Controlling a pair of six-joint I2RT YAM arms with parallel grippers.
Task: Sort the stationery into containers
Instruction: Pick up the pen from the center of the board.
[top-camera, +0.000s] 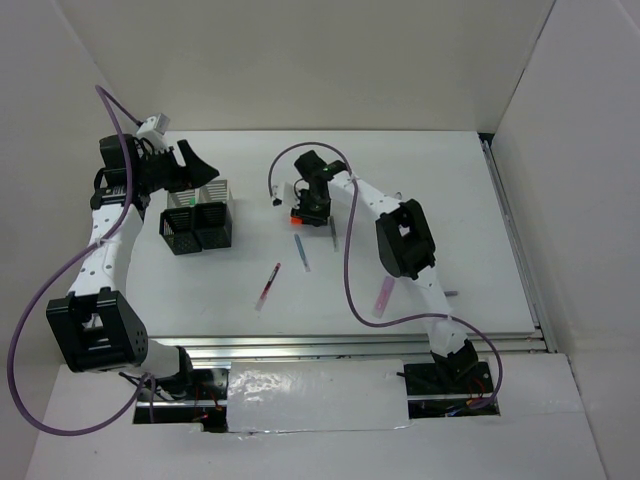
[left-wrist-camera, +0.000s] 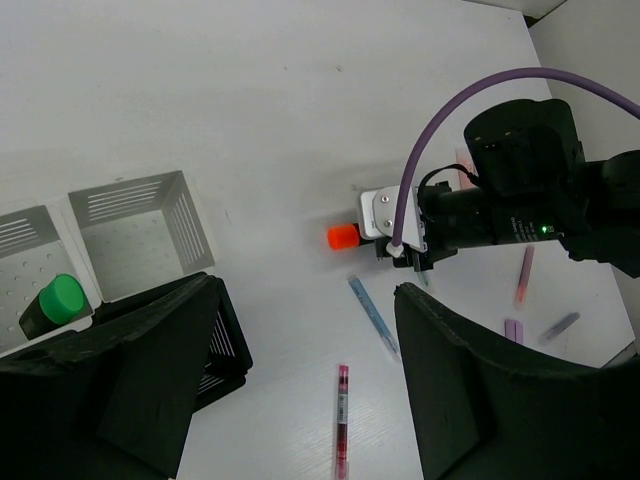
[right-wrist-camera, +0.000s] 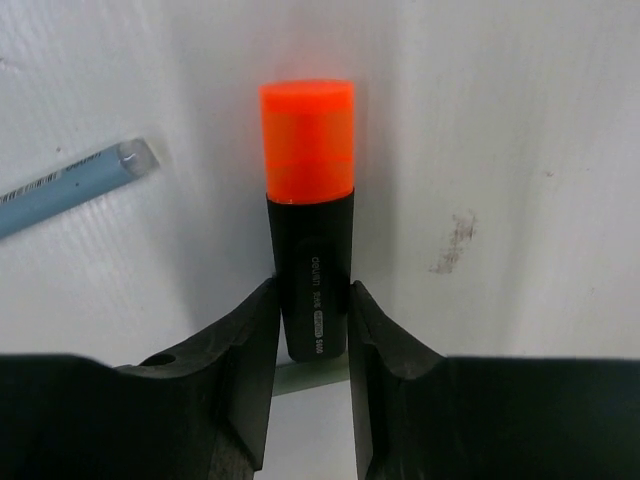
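Stationery lies loose on the desk (top-camera: 430, 180) nearest: red pen (top-camera: 268, 285), pink highlighter (top-camera: 383, 297). Beyond, right fingers (top-camera: 308, 205) clench the orange-black highlighter (right-wrist-camera: 310, 250) lying on the desk, so this looks like the pick-up step. The next move is probably a lift and carry toward nine o'clock. There stand the containers (top-camera: 185, 222); one grey cup (left-wrist-camera: 20, 235) holds a green-capped marker (left-wrist-camera: 55, 300). Left fingers (top-camera: 195, 165) hover released above.

The orange-black highlighter (right-wrist-camera: 310, 260) is smooth plastic, with a satin black barrel and a faintly shiny orange cap. The right gripper (right-wrist-camera: 311, 305) has fingers (right-wrist-camera: 235, 380) of matt, slightly grainy black plastic. At nine o'clock of the cap, the blue pen (right-wrist-camera: 70, 188) looks glossy, perhaps translucent-tipped. The table (right-wrist-camera: 500, 120) is matt white, scuffed at three o'clock of the barrel. The grey cup (left-wrist-camera: 190, 225) is dull perforated plastic.
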